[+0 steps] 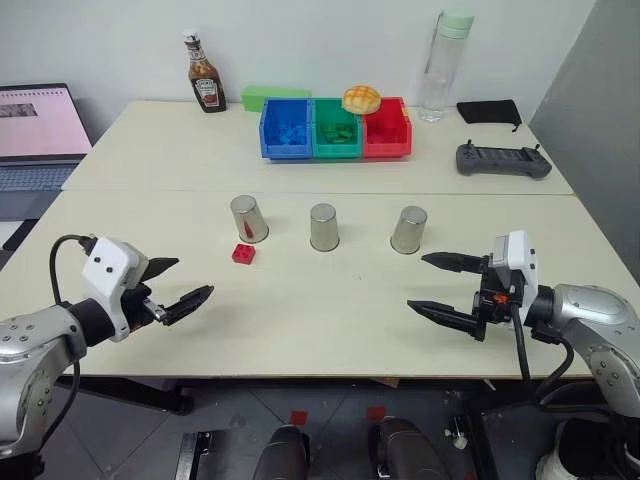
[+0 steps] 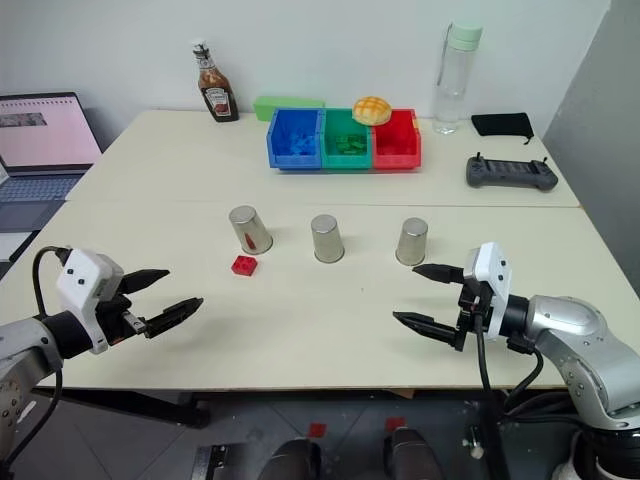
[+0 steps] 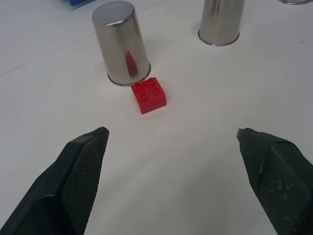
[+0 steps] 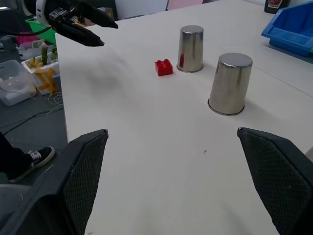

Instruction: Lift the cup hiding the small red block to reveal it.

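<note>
Both my hands, left hand and right hand, hover wide, empty, over matte cream table. Small red block: studded plastic, exposed, just beside leftmost cup, polished tapered steel, inverted. White wall behind.

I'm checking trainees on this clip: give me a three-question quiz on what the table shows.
1. True or false: the red block lies in the open.
2. How many cups stand upside down in the row? A two, B three, C four.
3. Which cup is the block nearest?

Key: 1 true. 2 B. 3 the left cup, not the middle cup or right cup. Both the left gripper and right gripper are open.
</note>
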